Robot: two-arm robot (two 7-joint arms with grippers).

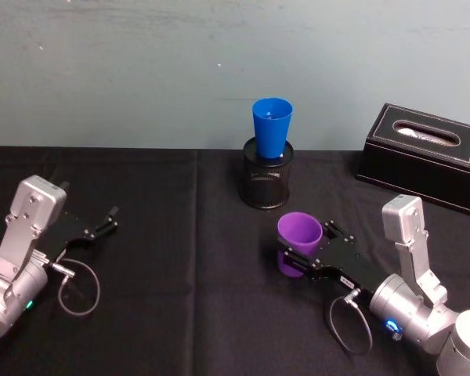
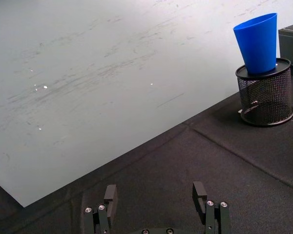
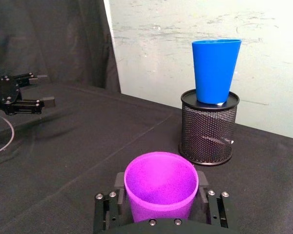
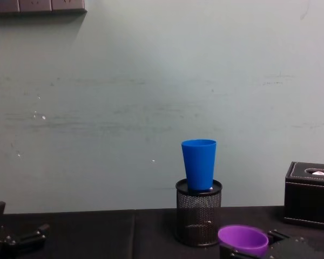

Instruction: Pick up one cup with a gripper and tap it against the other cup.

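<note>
The purple cup (image 1: 299,239) stands upright at the front right between the jaws of my right gripper (image 1: 308,244), which is opening. In the right wrist view the purple cup (image 3: 159,195) sits open-mouthed between the black fingers (image 3: 118,181). I cannot tell whether it rests on the cloth. The blue cup (image 1: 272,128) stands upright on an upturned black mesh pen holder (image 1: 267,184) behind it, a short gap away. My left gripper (image 1: 106,220) rests open at the far left; its wrist view shows nothing in the left gripper (image 2: 155,194).
A black tissue box (image 1: 425,155) sits at the back right beside the right arm. A black cloth (image 1: 180,258) covers the table up to a pale wall. Cables loop near both wrists.
</note>
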